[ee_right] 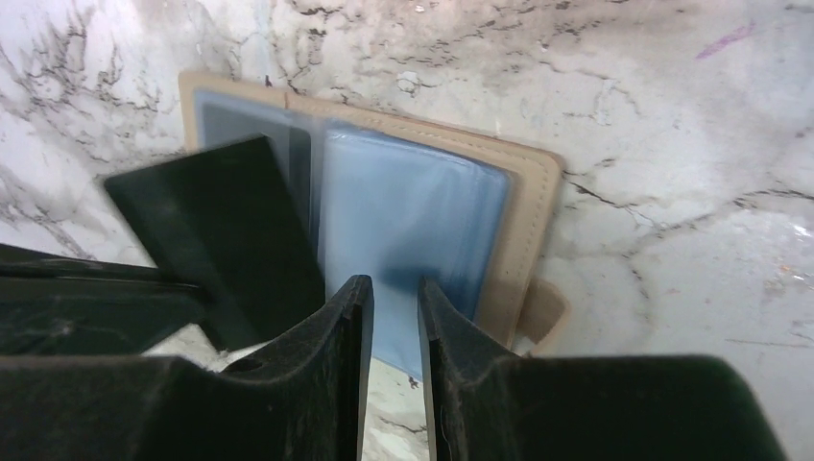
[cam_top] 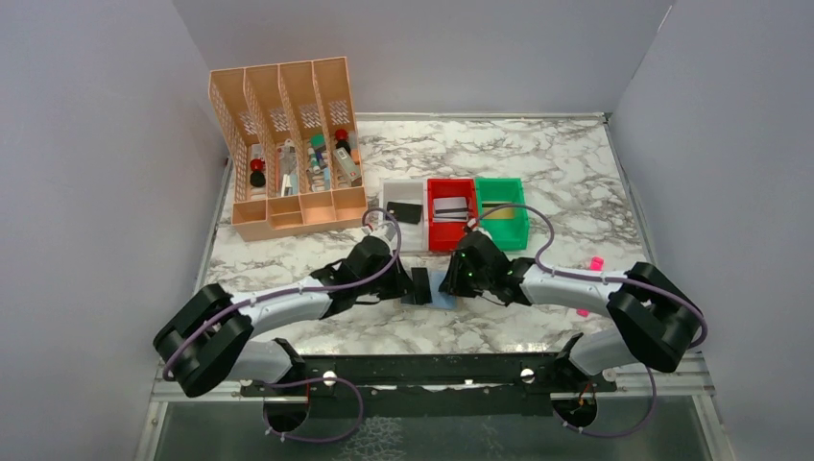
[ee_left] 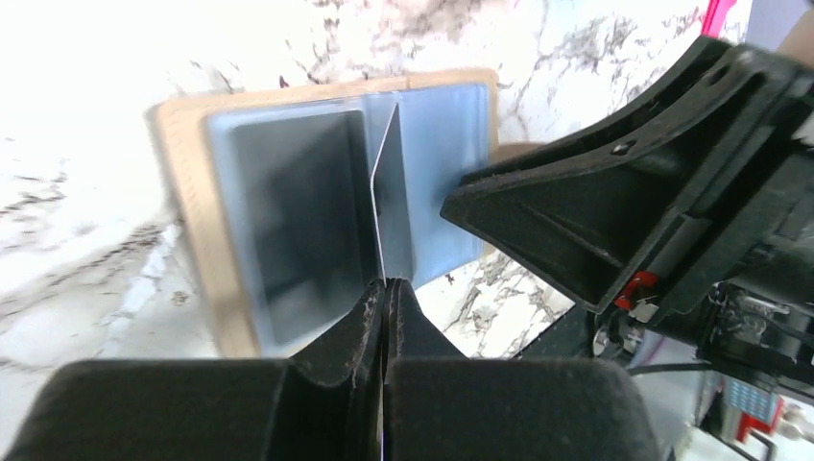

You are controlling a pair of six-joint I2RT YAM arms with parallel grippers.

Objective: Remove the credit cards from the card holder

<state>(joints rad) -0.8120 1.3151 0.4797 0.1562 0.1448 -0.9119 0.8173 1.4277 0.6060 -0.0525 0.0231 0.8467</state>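
The card holder [cam_top: 447,292] lies open on the marble between my two grippers, with blue-grey panels [ee_right: 413,211] and a tan border [ee_left: 187,202]. My left gripper [cam_top: 417,286] is shut on a thin dark card [ee_right: 226,235], seen edge-on in the left wrist view [ee_left: 395,202]. It holds the card upright over the holder's middle fold [ee_left: 386,284]. My right gripper [cam_top: 463,277] hovers over the right panel, jaws a narrow gap apart with nothing between them [ee_right: 394,293]. It fills the right of the left wrist view [ee_left: 614,192].
A white bin [cam_top: 401,188] holds a black card [cam_top: 406,211]. A red bin [cam_top: 451,238] holds silver-grey cards and a green bin [cam_top: 504,236] a gold-striped card. An orange slotted organizer [cam_top: 288,144] stands back left. A pink marker [cam_top: 595,261] lies at the right.
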